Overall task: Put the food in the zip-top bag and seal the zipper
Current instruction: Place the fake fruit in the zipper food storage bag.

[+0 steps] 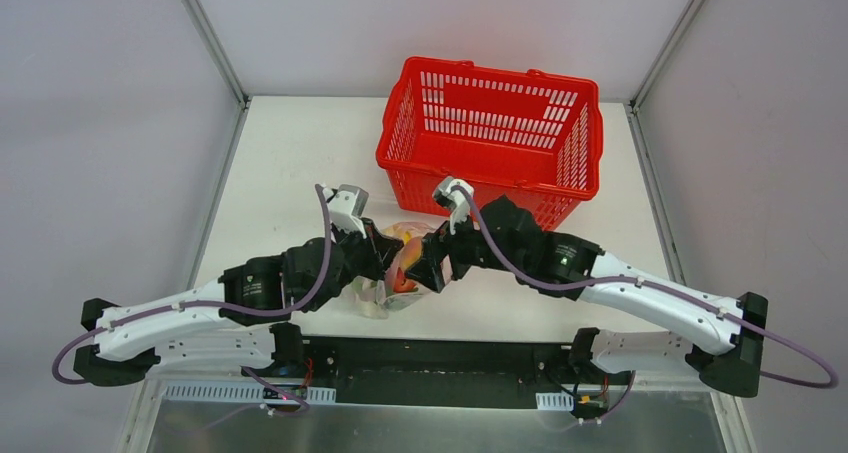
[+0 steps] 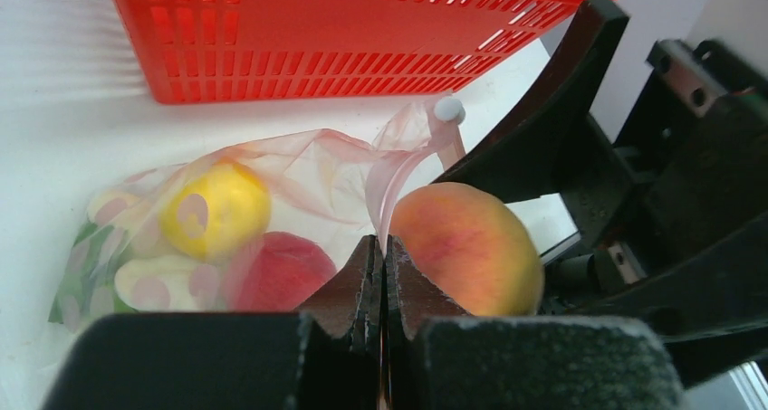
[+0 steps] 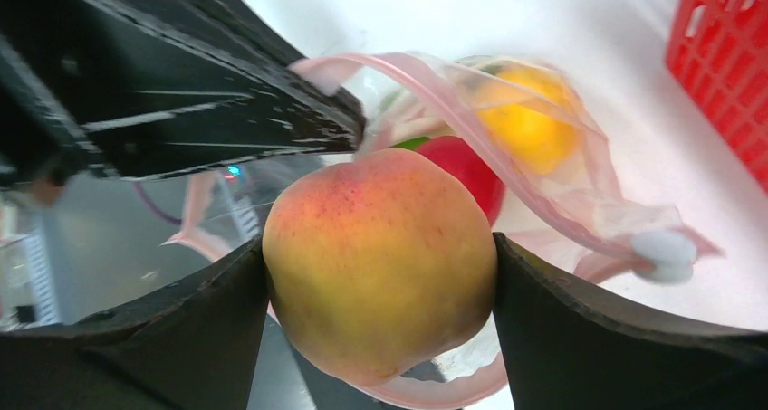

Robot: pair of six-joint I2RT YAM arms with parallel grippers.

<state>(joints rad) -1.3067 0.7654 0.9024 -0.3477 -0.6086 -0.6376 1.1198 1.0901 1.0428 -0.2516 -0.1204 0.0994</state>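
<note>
Red basket [image 1: 490, 138] stands upright at the far side of the white table [image 1: 290, 153] in the top view, while the left gripper [image 1: 388, 257] and right gripper [image 1: 422, 267] meet over a clear bag [image 1: 375, 298] near the arms' bases.

Left wrist view: jaws pressed together on the bag's pinkish rim, holding it up. Inside lie a yellow ball [image 2: 217, 211], a red ball [image 2: 276, 270] and green leafy pieces [image 2: 77, 270]. The bag stretches leftward from its mouth, with the white slider [image 2: 448, 109] at the top.

Right wrist view: jaws clamp a peach [image 3: 380, 265] on both sides at the bag's mouth, and the zipper strip [image 3: 426, 77] arches above it.
</note>
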